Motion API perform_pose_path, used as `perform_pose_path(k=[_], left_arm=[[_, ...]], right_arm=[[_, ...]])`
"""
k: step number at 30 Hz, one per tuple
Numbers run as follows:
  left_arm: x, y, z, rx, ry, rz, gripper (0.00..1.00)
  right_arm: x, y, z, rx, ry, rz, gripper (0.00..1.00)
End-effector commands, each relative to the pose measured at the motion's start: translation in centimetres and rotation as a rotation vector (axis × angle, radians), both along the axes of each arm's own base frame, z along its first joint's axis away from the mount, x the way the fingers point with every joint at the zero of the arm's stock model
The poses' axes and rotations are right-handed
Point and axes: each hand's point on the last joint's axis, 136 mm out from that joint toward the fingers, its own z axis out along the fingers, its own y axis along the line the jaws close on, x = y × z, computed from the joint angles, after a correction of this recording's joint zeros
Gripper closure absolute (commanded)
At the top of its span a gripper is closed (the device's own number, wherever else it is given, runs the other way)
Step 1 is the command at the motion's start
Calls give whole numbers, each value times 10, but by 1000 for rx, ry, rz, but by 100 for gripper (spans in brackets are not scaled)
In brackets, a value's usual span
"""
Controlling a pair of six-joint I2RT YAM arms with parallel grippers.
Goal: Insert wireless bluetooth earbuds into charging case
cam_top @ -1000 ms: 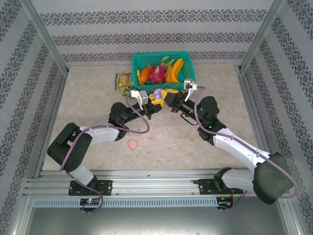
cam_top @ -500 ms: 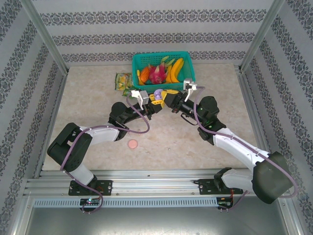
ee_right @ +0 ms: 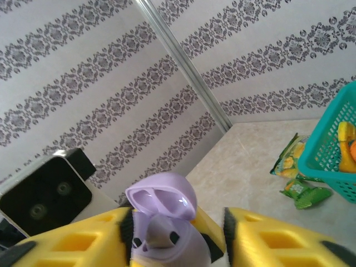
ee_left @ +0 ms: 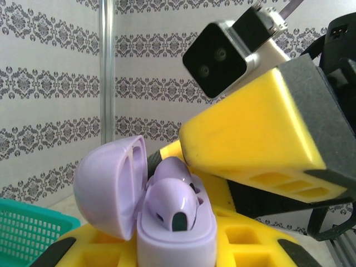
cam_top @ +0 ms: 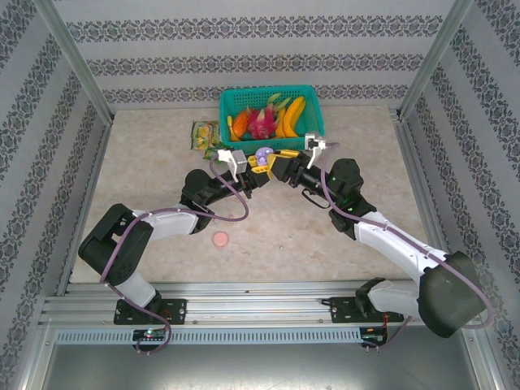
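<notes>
A round pink disc lies alone on the tabletop, left of centre and not far from the near edge. Beyond it, above the middle of the tabletop, the two arms meet tip to tip.

The left gripper is closed tight on the base of a lilac charging case, which it holds off the tabletop between its yellow fingers. The case's lid is swung open to the left in the left wrist view. Two lilac earbuds sit in the case, one in front of the other, their rounded tops standing above its rim.

The right gripper faces the left one. Its jaws stand partly open on either side of the case and hold nothing. In the right wrist view a gap shows between the case and the finger on the right.

Farther back, green and yellow snack packets lie just left of a teal basket. The basket is filled with toy fruit and stands at the middle of the far edge.
</notes>
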Motion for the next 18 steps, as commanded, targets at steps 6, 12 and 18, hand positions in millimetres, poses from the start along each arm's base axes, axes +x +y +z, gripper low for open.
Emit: perform_pose_path(k=[6,12,18], left_arm=[[-6,-2,11,-33,-58,2,100],[-4,-5,-13,8,-29,3,100],[-4,-13,-40,85,4,-35,100]], right_arm=[[-13,-20,48,77,-53,-17,30],[-12,-50,59,22,43,-120,29],[14,-67,35,-132,284,-209,45]])
